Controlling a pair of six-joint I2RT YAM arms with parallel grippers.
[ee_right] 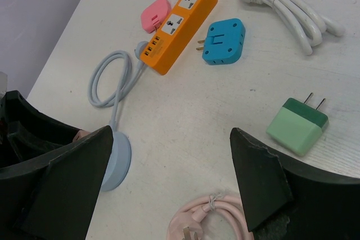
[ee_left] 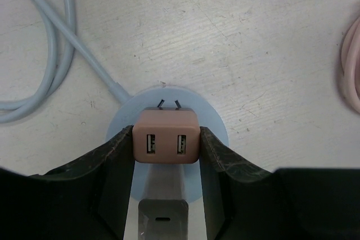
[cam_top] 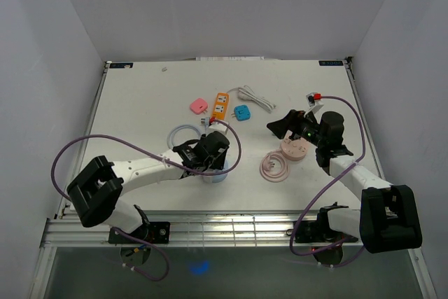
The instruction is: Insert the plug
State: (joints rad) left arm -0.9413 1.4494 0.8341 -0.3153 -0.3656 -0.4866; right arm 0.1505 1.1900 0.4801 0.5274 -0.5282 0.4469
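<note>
1. Left gripper point(ee_left: 166, 153) is clamped on the boxy, matte pink plug point(ee_left: 166, 130), which sits squarely between both fingers with its two thin metal prongs pointing outward.
2. The plug is over a smooth, round, pale-blue disc point(ee_left: 215, 133).
3. Right gripper point(ee_right: 171, 139) is spread wide.

No lettering is legible; corner stickers point(cam_top: 120, 65) too small to read.

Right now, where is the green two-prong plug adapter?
The green plug adapter lies on the table in the right wrist view, right of centre beyond the open right gripper, with the blue plug adapter and bundled white cable farther out.
</note>
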